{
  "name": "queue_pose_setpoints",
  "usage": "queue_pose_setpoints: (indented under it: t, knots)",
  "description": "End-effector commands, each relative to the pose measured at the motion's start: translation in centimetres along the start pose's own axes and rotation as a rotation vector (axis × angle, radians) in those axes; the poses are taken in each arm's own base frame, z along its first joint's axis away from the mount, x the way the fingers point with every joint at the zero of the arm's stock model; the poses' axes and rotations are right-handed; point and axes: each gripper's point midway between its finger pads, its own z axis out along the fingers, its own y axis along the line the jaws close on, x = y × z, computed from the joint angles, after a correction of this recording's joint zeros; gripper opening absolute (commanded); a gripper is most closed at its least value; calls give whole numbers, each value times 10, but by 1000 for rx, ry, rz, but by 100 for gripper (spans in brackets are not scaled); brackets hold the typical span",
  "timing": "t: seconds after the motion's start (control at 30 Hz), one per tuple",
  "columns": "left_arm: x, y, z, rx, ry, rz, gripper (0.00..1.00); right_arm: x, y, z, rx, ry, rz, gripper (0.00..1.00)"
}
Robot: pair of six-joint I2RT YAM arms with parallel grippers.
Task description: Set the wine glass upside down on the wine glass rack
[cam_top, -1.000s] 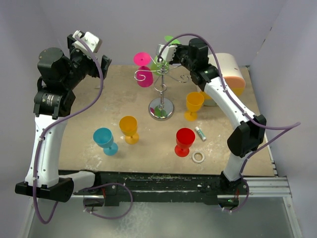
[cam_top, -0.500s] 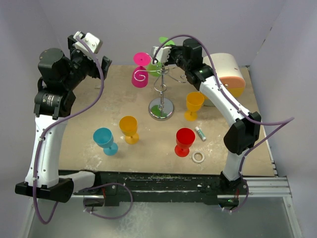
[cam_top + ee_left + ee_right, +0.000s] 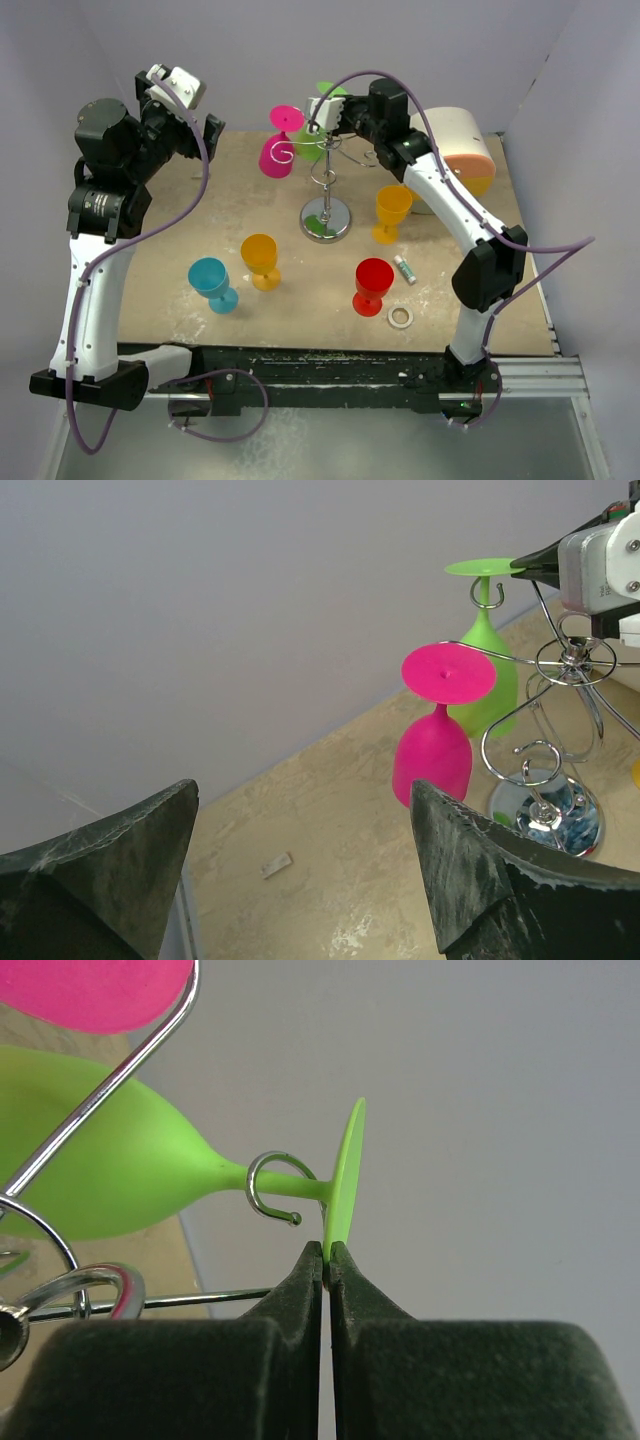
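The chrome wine glass rack point(image 3: 325, 215) stands at the middle back, and also shows in the left wrist view point(image 3: 565, 665). A pink wine glass point(image 3: 277, 153) hangs upside down on its left arm. My right gripper point(image 3: 322, 108) is shut on the foot rim of a green wine glass point(image 3: 110, 1175), bowl down, with its stem inside a rack hook point(image 3: 272, 1190). In the right wrist view the gripper point(image 3: 327, 1250) pinches the edge of the thin green foot point(image 3: 345, 1175). My left gripper point(image 3: 212, 128) is open and empty, raised at the back left, well clear of the rack.
Upright glasses stand on the table: orange point(image 3: 261, 260), blue point(image 3: 212, 283), red point(image 3: 373, 285) and yellow-orange point(image 3: 392, 211). A white ring point(image 3: 401, 317) and a small tube point(image 3: 404, 268) lie at the front right. A round white-and-orange box point(image 3: 462, 148) sits at the back right.
My right gripper has moved left with the green glass, bringing its stem into the rack hook. The pink glass has swung a little left. The left arm has barely moved.
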Motion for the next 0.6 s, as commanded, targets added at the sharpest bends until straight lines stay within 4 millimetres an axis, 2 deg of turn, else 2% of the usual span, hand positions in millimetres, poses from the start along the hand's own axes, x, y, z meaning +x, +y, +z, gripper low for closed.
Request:
queue_pose_setpoints:
  t: [0.0, 0.57]
  knots:
    - [-14, 4, -8, -15, -52, 29, 89, -29, -32, -21, 59, -79, 28, 0]
    - [-15, 5, -11, -20, -54, 29, 90, -37, -16, -30, -11, -124, 67, 9]
